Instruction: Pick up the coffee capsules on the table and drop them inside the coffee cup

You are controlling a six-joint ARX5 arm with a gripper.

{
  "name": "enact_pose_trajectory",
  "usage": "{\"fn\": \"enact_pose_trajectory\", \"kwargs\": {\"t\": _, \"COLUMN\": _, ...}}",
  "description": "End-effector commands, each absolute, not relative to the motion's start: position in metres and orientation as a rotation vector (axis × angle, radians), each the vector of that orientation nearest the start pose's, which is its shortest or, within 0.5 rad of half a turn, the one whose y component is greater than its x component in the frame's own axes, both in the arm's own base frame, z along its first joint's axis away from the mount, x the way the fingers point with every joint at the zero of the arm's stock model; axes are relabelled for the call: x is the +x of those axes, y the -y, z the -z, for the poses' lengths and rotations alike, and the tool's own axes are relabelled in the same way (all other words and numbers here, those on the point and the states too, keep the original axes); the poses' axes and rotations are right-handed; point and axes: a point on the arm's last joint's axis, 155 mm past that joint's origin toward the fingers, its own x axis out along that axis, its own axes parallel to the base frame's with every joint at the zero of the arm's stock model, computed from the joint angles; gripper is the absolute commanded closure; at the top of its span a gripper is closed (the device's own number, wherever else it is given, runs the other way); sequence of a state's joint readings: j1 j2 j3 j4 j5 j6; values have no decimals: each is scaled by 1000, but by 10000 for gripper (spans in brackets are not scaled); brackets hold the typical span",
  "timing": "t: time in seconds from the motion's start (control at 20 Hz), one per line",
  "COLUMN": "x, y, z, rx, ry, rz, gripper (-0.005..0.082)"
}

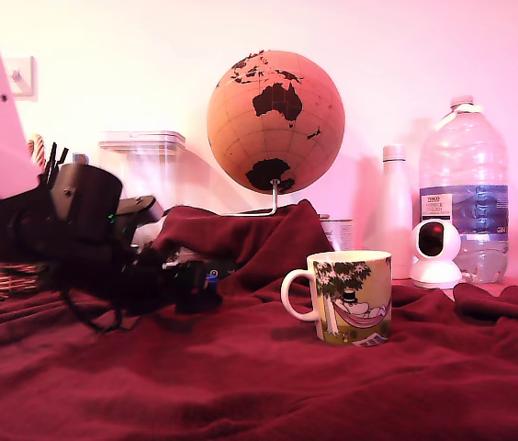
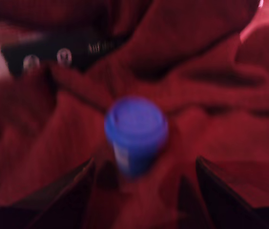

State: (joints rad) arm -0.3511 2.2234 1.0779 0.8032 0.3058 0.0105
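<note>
Pincer [image 2: 139, 191] hangs part open around a blue capsule [image 2: 135, 133] standing on the red-draped table [image 1: 241, 386], gripping nothing; the coffee cup [image 1: 351, 296] waits well to the exterior view's right.

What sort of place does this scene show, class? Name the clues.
Probably a room in a home, not a lab: a cork-brown globe on a metal stand, a large clear plastic water bottle and a rumpled dark red fleece blanket over the table.
</note>
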Motion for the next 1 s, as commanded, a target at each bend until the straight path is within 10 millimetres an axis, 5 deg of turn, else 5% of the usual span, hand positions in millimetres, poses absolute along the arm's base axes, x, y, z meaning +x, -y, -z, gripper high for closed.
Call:
{"fn": "enact_pose_trajectory", "kwargs": {"t": 0.0, "x": 516, "y": 250, "z": -28, "rx": 24, "ry": -350, "rz": 657, "gripper": 163}}
{"fn": "enact_pose_trajectory", "kwargs": {"t": 0.35, "x": 528, "y": 255, "z": -10, "rx": 27, "ry": -384, "rz": 660, "gripper": 164}}
{"fn": "enact_pose_trajectory", "kwargs": {"t": 0.95, "x": 528, "y": 256, "z": -10, "rx": 27, "ry": -392, "rz": 663, "gripper": 172}}
